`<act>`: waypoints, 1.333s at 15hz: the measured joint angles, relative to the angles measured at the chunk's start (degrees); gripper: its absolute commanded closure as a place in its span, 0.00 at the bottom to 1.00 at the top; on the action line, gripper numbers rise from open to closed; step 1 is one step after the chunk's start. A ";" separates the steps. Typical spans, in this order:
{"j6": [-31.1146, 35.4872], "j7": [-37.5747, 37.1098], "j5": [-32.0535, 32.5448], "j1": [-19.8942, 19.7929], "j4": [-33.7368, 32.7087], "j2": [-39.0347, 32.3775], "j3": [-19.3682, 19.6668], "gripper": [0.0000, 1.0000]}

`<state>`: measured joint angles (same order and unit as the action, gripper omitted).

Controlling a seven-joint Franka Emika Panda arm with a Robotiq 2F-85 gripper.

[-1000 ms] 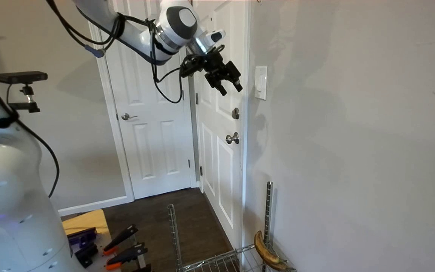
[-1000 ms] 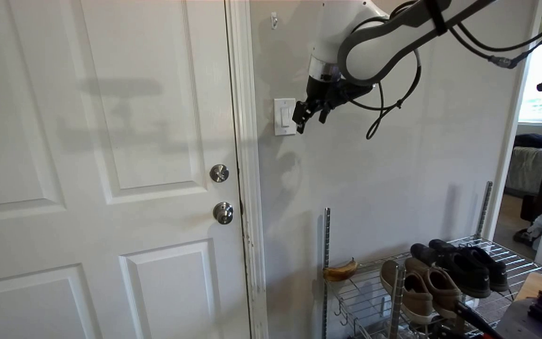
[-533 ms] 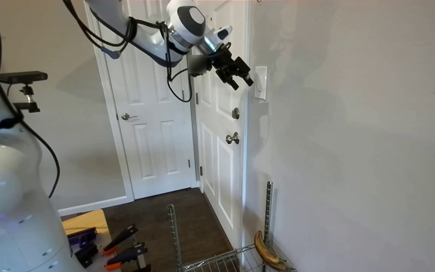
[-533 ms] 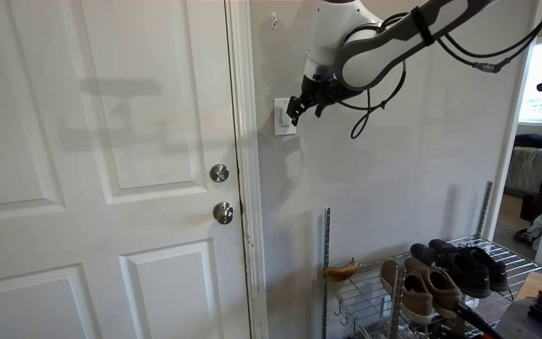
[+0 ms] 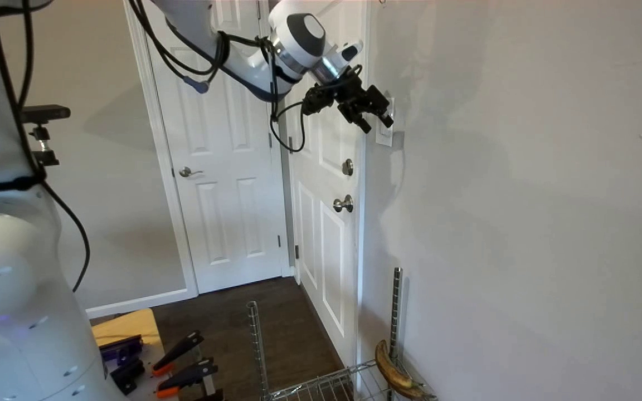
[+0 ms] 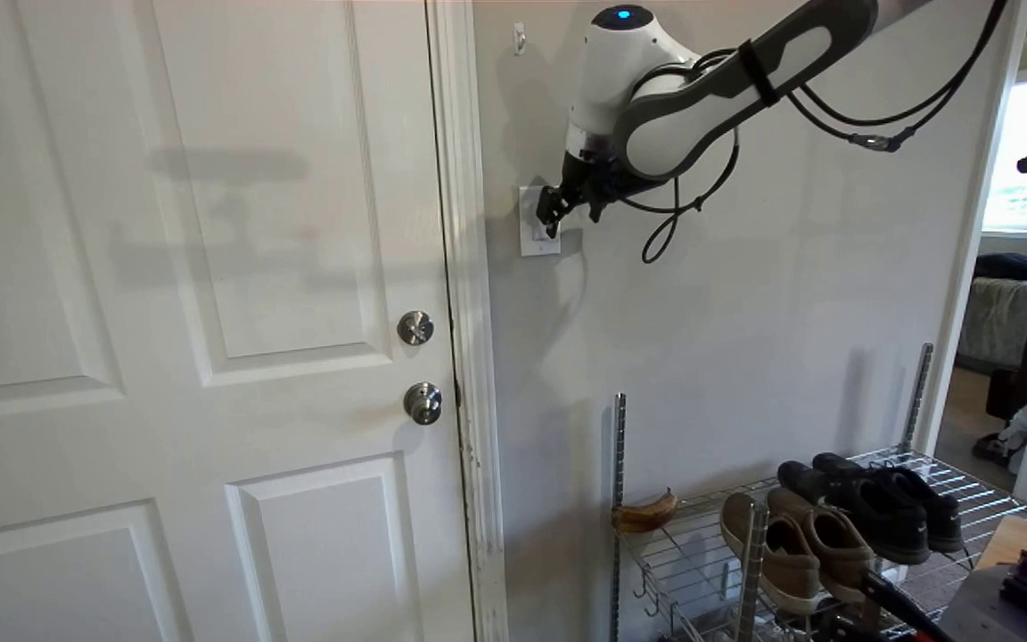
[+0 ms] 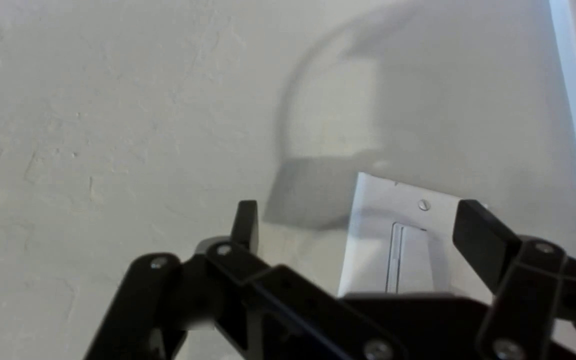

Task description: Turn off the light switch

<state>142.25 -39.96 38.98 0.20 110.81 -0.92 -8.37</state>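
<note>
Light switch: white plate w/ long rocker, on the wall just beside the door frame.
Hand: fingers spread wide, nothing in my grip; overlaps the plate as seen in both ext. views.
Fingertips: in wrist view one overlaps the plate's door-side edge, the other's over bare wall, rocker betw. them.
Why spread: I'd guess so one tip can push the rocker, no pinch; prob. needs a small sideways shift 1st.
Cable: looped slack off my arm, prob. so I can turn freely.
Plate middle: partly behind my fingers in both ext. views; in wrist view my knuckles cover one end.
Contact: touching or just short, can't tell.
Rocker tilt: too hard to read, so on/off unk.
Arm: upper stretch runs out of frame, both ext. views.
</note>
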 measured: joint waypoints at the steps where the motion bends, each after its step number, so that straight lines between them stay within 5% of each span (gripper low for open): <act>1: 0.00 0.00 0.00 0.34 -1.01 -1.07 0.48 0.00; 20: -0.22 0.00 0.84 4.89 -5.89 -5.20 5.19 0.00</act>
<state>142.03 -39.96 39.82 5.09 104.91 -6.12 -3.18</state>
